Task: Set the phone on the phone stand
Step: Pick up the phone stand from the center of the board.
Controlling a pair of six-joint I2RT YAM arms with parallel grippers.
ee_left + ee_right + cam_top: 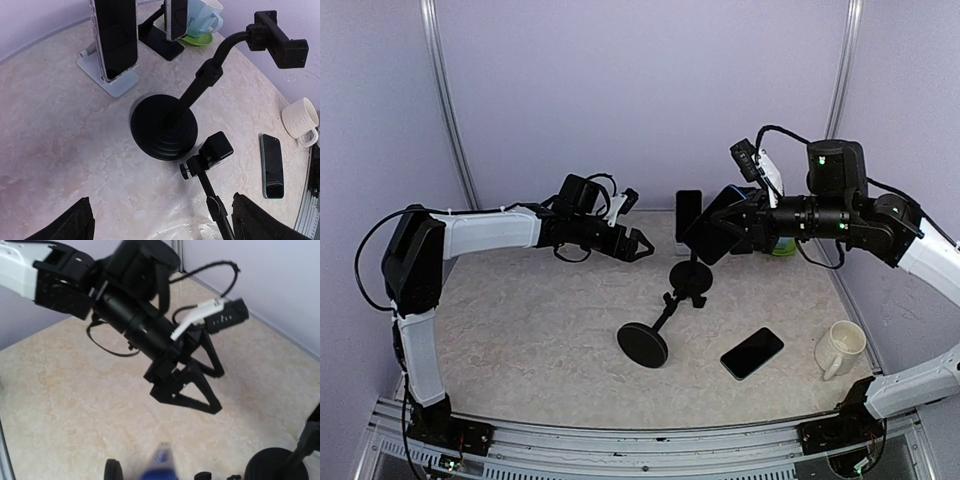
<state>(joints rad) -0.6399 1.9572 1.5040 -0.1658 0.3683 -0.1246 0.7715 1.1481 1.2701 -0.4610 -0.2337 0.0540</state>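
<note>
My right gripper [732,232] is shut on a dark phone [713,236] held in the air. In the right wrist view the phone shows only as a blurred blue edge [161,466]. Just below it stands a black phone stand [692,273] with a round base [162,127] and a clamp head [280,45]. A second black stand [642,343] lies tipped over on the table, its head [216,150] toward the first base. My left gripper [638,245] hovers open over the table; the fallen stand's rod [219,210] runs near its right finger.
Another phone [752,352] lies flat at the front right, next to a white mug [840,348]. At the back, one phone rests on a white stand [116,37] and another on a black folding stand [175,20], with a light blue cup and green saucer [782,245] behind.
</note>
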